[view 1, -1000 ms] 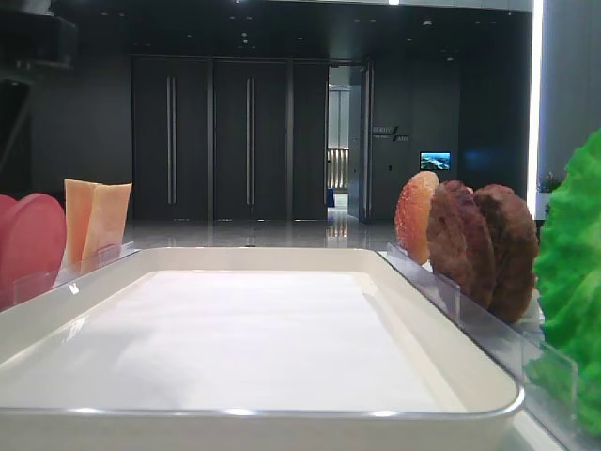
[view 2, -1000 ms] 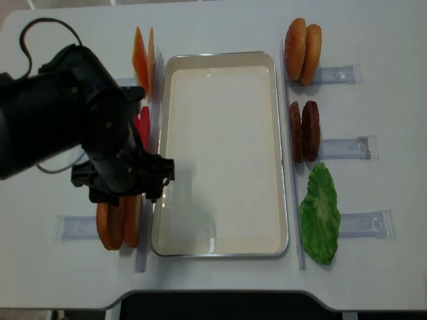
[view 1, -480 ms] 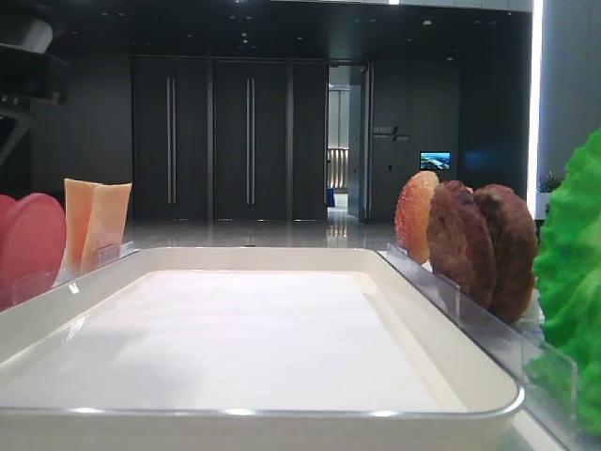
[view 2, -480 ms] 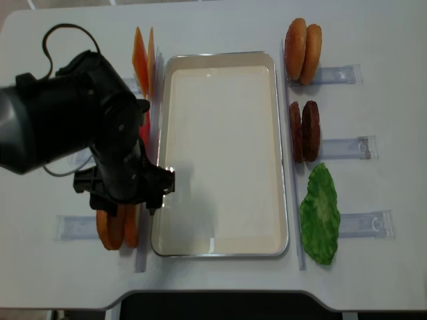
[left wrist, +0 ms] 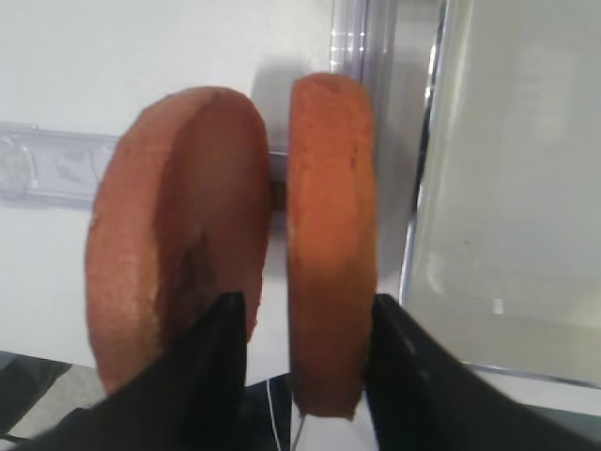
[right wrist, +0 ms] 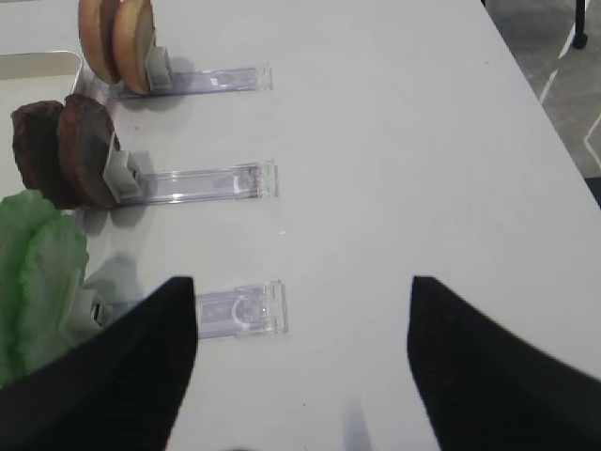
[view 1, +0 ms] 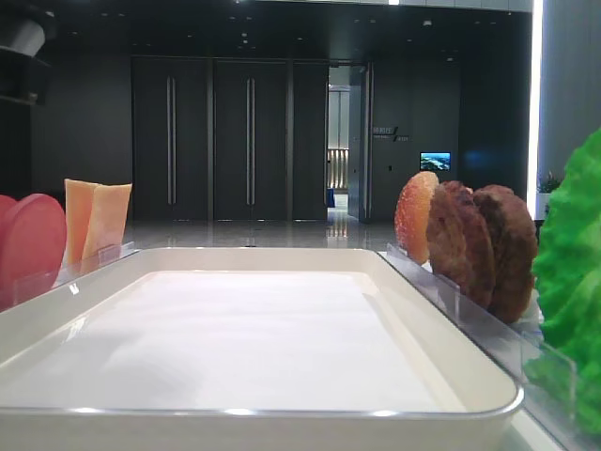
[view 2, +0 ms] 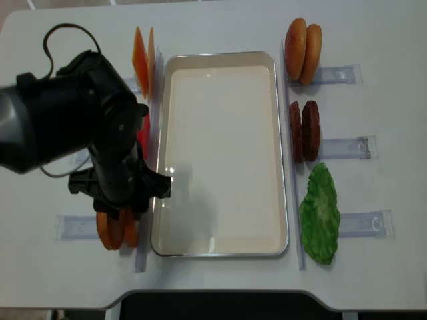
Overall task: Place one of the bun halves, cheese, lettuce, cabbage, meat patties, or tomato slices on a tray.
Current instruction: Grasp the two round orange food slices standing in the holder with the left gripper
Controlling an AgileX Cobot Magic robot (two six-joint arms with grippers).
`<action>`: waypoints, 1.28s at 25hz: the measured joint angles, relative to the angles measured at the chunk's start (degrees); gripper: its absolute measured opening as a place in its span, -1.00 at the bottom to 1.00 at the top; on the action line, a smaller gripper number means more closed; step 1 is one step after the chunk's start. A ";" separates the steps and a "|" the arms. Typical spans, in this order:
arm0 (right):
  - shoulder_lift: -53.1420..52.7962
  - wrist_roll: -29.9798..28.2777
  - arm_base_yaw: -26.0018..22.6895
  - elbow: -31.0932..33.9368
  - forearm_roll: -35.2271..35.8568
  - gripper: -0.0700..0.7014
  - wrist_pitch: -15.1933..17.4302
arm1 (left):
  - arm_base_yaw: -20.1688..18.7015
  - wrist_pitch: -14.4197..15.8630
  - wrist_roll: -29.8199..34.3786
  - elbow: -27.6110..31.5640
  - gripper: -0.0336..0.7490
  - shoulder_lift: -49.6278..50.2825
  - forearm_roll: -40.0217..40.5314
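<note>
Two bun halves (view 2: 110, 233) stand on edge at the front left beside the white tray (view 2: 220, 57). My left gripper (left wrist: 305, 305) is open and straddles the right-hand bun half (left wrist: 329, 216). One finger rests on its tray side; the other stands between the two halves, with a small gap. Cheese (view 2: 142, 60) and tomato slices (view 2: 144, 133) stand further back on the left. More bun halves (view 2: 303, 43), meat patties (view 2: 304, 131) and lettuce (view 2: 319, 213) line the right. My right gripper (right wrist: 300, 282) hangs open over bare table. No cabbage is in view.
Clear plastic holders (right wrist: 202, 183) lie beside the food on both sides of the tray. The table's front edge is a short way in front of the front-left bun halves. The left arm's black bulk (view 2: 80, 127) covers the left row.
The left arm has shifted toward the table's front, coming down over the front-left bun halves. The food on the right and the tray have not moved.
</note>
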 joint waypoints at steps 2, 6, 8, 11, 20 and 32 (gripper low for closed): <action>0.00 0.00 0.00 0.00 0.00 0.37 0.00 | 0.00 0.07 0.20 0.00 -0.30 0.00 0.14; 0.00 0.00 0.00 0.00 0.00 0.37 0.00 | 0.00 1.09 0.71 0.00 -0.54 0.00 0.73; 0.00 0.00 0.00 0.00 0.00 0.37 0.00 | 0.00 1.90 1.30 0.00 -0.56 0.00 0.86; 0.00 0.00 0.00 0.00 0.00 0.37 0.00 | 0.00 2.75 1.79 0.00 -0.56 0.00 1.02; 0.00 0.00 0.00 0.00 0.00 0.37 0.00 | 0.00 3.81 2.34 -0.05 -0.56 -0.32 0.38; 0.00 0.00 0.00 0.00 0.00 0.37 0.00 | 0.00 5.10 2.46 -0.26 -0.56 -6.38 0.05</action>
